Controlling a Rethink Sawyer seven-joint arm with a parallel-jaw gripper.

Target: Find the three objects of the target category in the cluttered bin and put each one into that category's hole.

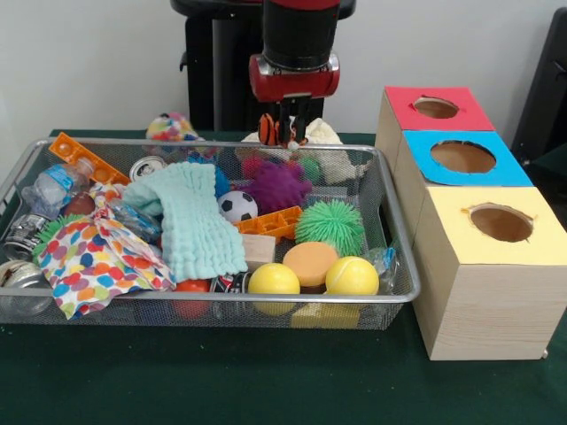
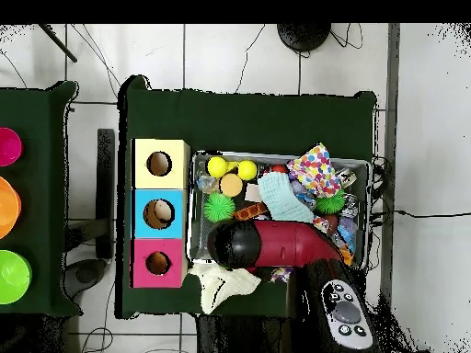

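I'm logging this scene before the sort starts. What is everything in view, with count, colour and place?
Bin: one, wire mesh, on the green table.
Boxes: three, each with a top hole, beside the bin: red, blue, yellow.
Yellow balls: two, at the bin's near edge.
Orange disc: one, between the yellow balls.
Spiky balls: green, purple, mid-bin.
Soccer ball: one, black and white, centre.
Cloths: mint, centre; polka-dot, beside it.
Orange bricks: two.
White cloth: behind the bin.
Arm: red and black; hand over the bin's far edge, grip unclear.
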